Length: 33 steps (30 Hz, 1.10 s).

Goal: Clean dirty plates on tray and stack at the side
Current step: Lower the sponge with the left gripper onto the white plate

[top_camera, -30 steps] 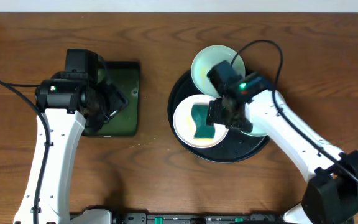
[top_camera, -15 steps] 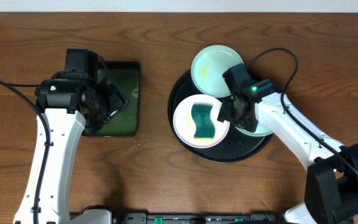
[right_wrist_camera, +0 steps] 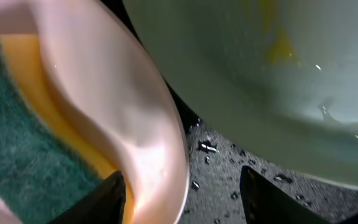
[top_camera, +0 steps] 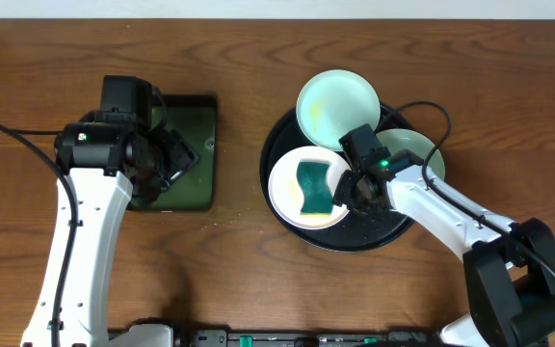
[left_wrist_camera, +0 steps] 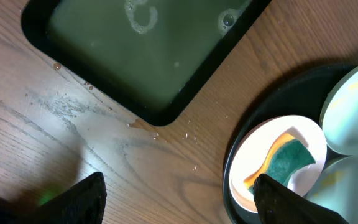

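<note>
The round black tray [top_camera: 302, 234] holds three plates. A white plate [top_camera: 287, 188] carries a green and yellow sponge [top_camera: 313, 188]. A mint plate [top_camera: 337, 104] lies at the far side and a pale green plate [top_camera: 409, 149] at the right. My right gripper [top_camera: 352, 190] is low at the white plate's right edge. In the right wrist view, its open jaws [right_wrist_camera: 182, 199] straddle the white plate's rim [right_wrist_camera: 166, 124], one finger [right_wrist_camera: 98, 199] on the sponge [right_wrist_camera: 23, 155] side, the other [right_wrist_camera: 272, 199] over the wet tray [right_wrist_camera: 229, 168]. My left gripper [top_camera: 167, 159] hangs open and empty.
A rectangular dark green tray [top_camera: 189, 145] with soapy water lies at the left, under my left arm. In the left wrist view, that green tray [left_wrist_camera: 142, 56] is at the top and the black tray [left_wrist_camera: 235, 155] is at the right, with wet wood between them.
My right gripper has drawn back from the sponge to the white plate's right rim and its jaws have narrowed. The arm swung nearer, uncovering the right plate. The left arm is still.
</note>
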### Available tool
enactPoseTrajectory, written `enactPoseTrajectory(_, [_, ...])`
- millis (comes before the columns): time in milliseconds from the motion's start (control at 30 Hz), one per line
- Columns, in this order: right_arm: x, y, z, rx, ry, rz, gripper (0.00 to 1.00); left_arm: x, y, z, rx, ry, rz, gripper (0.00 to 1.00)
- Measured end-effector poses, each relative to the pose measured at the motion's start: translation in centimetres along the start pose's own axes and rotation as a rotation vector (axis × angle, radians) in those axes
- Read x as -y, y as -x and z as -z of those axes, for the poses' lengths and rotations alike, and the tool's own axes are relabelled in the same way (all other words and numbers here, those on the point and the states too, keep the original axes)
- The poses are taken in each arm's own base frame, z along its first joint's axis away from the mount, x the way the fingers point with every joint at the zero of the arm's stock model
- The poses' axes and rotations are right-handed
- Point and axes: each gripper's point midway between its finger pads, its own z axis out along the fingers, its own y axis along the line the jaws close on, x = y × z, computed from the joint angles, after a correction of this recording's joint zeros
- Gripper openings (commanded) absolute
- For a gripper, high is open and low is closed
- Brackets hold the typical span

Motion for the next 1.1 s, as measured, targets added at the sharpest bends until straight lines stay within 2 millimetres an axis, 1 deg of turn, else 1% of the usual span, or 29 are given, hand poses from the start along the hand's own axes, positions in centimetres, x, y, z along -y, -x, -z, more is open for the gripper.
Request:
enactPoseTrajectory(133, [-0.6,0.7,0.0,0.032,0.024,-0.001,0.56,0.0,0.0,0.0,0.000,0.000,0.000,0.77])
enactPoseTrajectory(333, [-0.4,0.9,-0.1,0.043,0.012,-0.005,0.56,0.0,0.0,0.0,0.000,0.000,0.000,0.77])
enactPoseTrajectory(400, [-0.3,0.9,-0.6,0.038,0.003,-0.006,0.56,0.0,0.0,0.0,0.000,0.000,0.000,0.77])
enactPoseTrajectory(467, [-0.1,0.8,-1.5,0.025,-0.014,-0.009,0.56,0.1,-0.1,0.0,-0.001,-0.001,-0.006,0.77])
enactPoseTrajectory(500, [0.0,0.8,-1.7,0.021,-0.020,-0.012,0.54,0.3,-0.1,0.0,0.001,-0.004,-0.014,0.77])
enactPoseTrajectory(600, [-0.5,1.1,-1.8,0.030,-0.002,-0.011,0.42,1.2,-0.3,-0.1,0.011,-0.025,-0.067,0.77])
enactPoseTrajectory(667, [-0.7,1.3,-1.8,0.036,0.006,-0.015,0.36,2.4,-0.6,-0.1,0.013,-0.060,-0.123,0.77])
enactPoseTrajectory(700, [-0.7,1.3,-1.9,0.037,0.009,-0.016,0.29,3.2,-0.9,-0.1,0.009,-0.088,-0.157,0.76])
enactPoseTrajectory(767, [-0.8,1.4,-1.9,0.038,0.012,-0.015,0.19,4.6,-1.7,-0.4,-0.005,-0.135,-0.216,0.71])
enactPoseTrajectory(800, [-0.8,1.3,-2.0,0.037,0.011,-0.018,0.16,5.2,-2.2,-0.7,-0.016,-0.155,-0.243,0.70])
enactPoseTrajectory(900, [-0.7,1.3,-2.0,0.035,0.006,-0.017,0.14,6.3,-3.9,-1.8,-0.051,-0.186,-0.309,0.64])
enactPoseTrajectory(967, [-0.7,1.3,-2.0,0.032,0.008,-0.016,0.10,7.1,-4.9,-2.8,-0.079,-0.201,-0.345,0.57])
enactPoseTrajectory(1067, [-0.8,1.2,-2.0,0.027,0.013,-0.009,0.06,8.5,-6.1,-4.7,-0.124,-0.232,-0.391,0.42])
enactPoseTrajectory(1100, [-0.8,1.1,-2.1,0.025,0.015,-0.008,0.06,9.1,-6.5,-5.4,-0.141,-0.245,-0.407,0.41])
